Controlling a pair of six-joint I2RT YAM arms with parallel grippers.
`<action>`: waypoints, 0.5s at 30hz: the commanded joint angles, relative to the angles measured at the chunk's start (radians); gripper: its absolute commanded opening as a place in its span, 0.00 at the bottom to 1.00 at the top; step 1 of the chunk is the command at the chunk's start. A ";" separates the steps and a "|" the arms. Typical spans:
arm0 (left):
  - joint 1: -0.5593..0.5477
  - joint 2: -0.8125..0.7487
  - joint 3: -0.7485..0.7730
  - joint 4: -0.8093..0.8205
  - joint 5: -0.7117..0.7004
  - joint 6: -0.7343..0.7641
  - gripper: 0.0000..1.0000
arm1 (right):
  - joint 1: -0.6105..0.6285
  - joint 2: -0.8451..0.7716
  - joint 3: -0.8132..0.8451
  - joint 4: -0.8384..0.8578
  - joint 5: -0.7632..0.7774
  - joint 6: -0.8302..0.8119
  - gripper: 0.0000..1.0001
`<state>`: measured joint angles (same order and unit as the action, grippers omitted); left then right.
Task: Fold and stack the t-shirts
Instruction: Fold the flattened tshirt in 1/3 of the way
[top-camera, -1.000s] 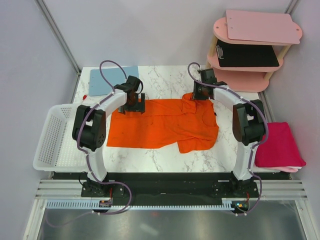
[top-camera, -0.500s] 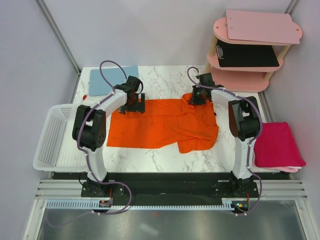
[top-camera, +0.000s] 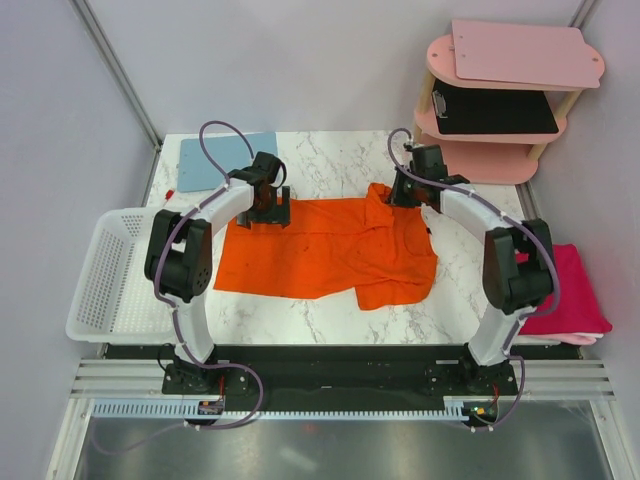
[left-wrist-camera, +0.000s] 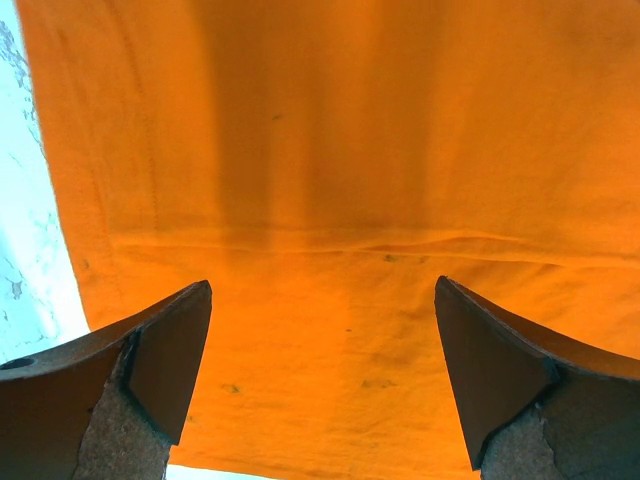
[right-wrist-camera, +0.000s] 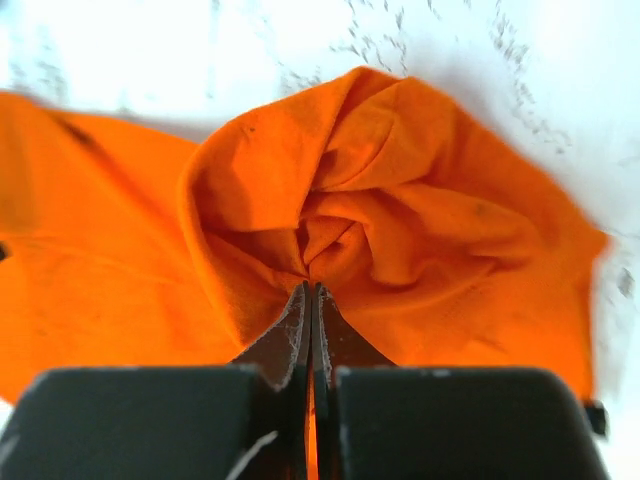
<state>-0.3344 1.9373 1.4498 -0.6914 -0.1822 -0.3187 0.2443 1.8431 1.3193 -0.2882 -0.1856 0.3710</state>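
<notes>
The orange t-shirt (top-camera: 325, 250) lay spread across the middle of the marble tabletop (top-camera: 330, 160), its right portion rumpled. The left jaws stood fully open over the shirt's far left edge, holding nothing; whether their tips touched the cloth could not be determined from the wrist view. The right jaws were closed tight on a bunched fold at the shirt's far right corner. The magenta t-shirt (top-camera: 572, 285) lay folded at the tabletop's right edge, partly hidden behind the right arm.

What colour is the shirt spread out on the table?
The t-shirt is plain bright orange; the top external view shows it best.
</notes>
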 joint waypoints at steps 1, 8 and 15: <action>-0.008 0.002 0.000 0.029 -0.020 -0.013 0.99 | 0.001 -0.162 -0.064 0.035 0.029 0.011 0.00; -0.011 0.014 0.006 0.030 -0.023 -0.019 0.99 | 0.001 -0.142 -0.097 -0.005 0.097 0.008 0.28; -0.011 0.045 0.021 0.033 -0.065 -0.023 0.99 | 0.001 -0.015 -0.078 -0.019 0.190 -0.001 0.40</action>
<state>-0.3428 1.9507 1.4498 -0.6796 -0.1925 -0.3191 0.2451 1.7988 1.2259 -0.2939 -0.0811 0.3725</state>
